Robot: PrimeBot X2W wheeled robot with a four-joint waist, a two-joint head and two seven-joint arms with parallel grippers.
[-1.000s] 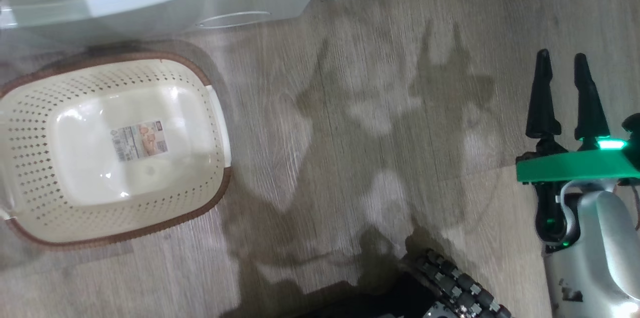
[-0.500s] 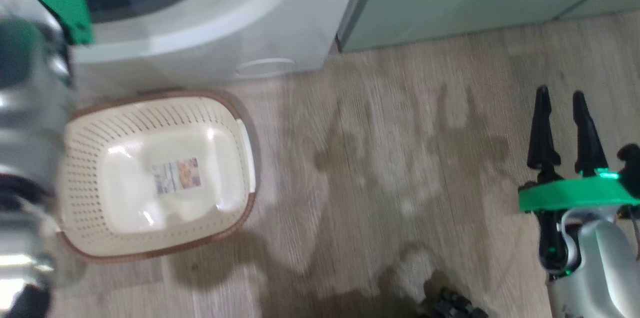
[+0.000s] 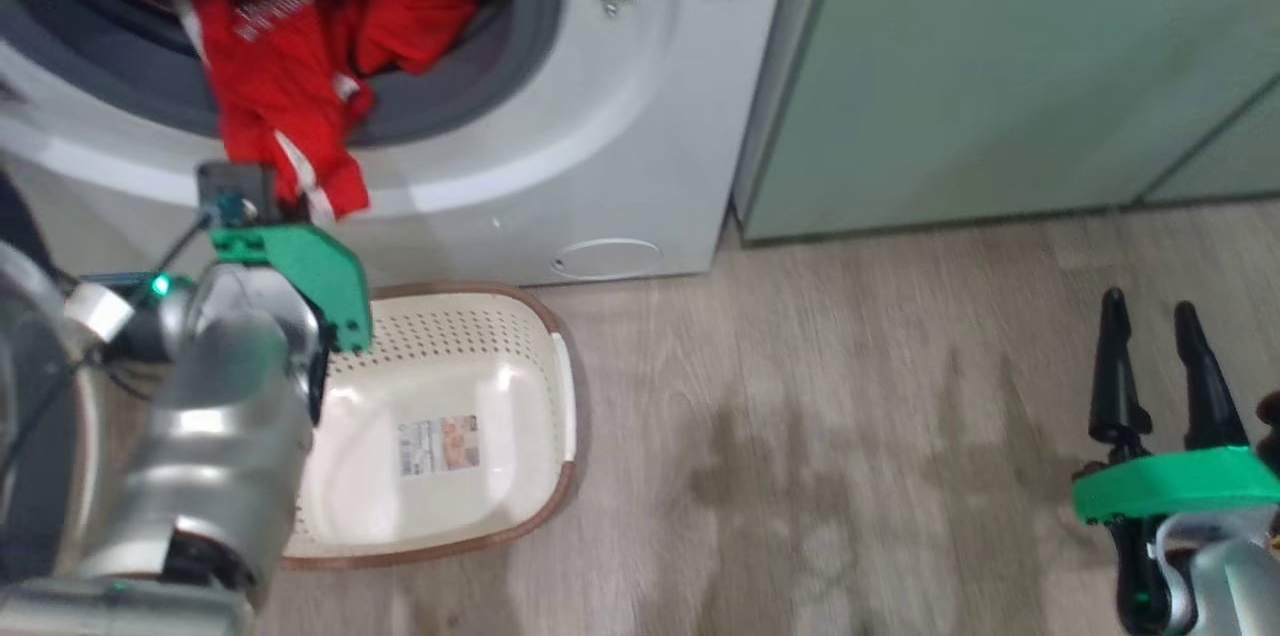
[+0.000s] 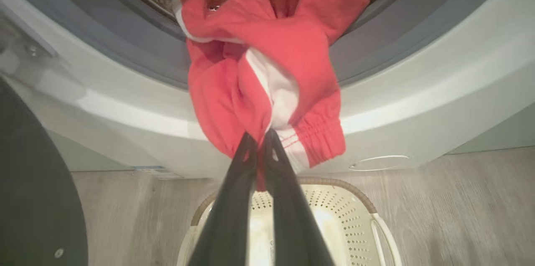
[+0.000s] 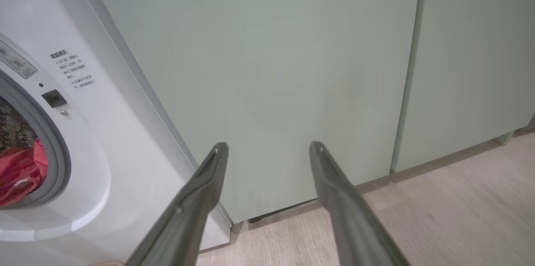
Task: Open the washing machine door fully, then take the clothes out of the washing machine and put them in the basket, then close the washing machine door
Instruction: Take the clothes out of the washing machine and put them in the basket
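The white washing machine (image 3: 620, 96) stands open, and red clothes (image 3: 265, 86) spill from its drum over the grey gasket and down the front. My left gripper (image 4: 259, 134) is shut on the clothes (image 4: 267, 69), pinching the white-striped hem just above the basket (image 4: 347, 224). In the head view my left wrist covers the fingers. The cream basket (image 3: 490, 356) sits on the floor against the washer's base, with only a label sticker inside. The black rim of the washing machine door (image 4: 33, 199) shows at the left. My right gripper (image 3: 1160, 316) hangs open over the floor at the right, holding nothing.
Pale green cabinets (image 3: 1000, 66) stand right of the washer, and my right gripper (image 5: 269, 147) points at them. Wood-look floor (image 3: 800, 416) stretches between the basket and my right arm. My left forearm (image 3: 210, 436) overlaps the basket's left side.
The head camera has tilted up from the floor to the washer's opening. My left arm has come into the picture, holding red cloth at the drum's mouth. The right gripper stays open.
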